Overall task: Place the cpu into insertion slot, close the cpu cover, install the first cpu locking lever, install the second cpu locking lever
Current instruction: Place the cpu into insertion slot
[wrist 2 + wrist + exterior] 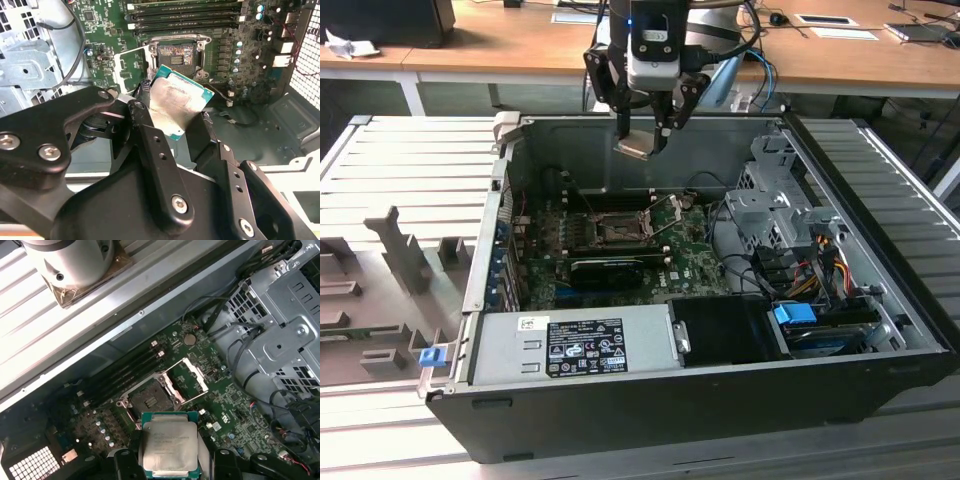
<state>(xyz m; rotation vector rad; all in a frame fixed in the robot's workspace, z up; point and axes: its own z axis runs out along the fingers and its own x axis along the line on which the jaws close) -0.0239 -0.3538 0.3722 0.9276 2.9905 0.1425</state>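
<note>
My gripper (pixel 642 138) hangs above the open computer case, shut on the cpu (pixel 633 150), a flat silvery square chip with a green edge. In both wrist views the cpu (pixel 176 102) (pixel 169 442) sits between the black fingers (pixel 144 107), held well above the board. The insertion slot (pixel 618 232) (pixel 175 54) (pixel 149 401) lies on the green board below, bare, with a dark centre. The cpu cover (pixel 131 70) (pixel 193 380), a thin metal frame, stands swung open beside the slot.
Black memory sticks stand just in front of the slot. A grey power supply (pixel 575 345) fills the case's near side. A metal drive cage (pixel 770 200) and cables (pixel 820 270) crowd the exterior view's right. Memory sticks (pixel 185 15) flank the slot.
</note>
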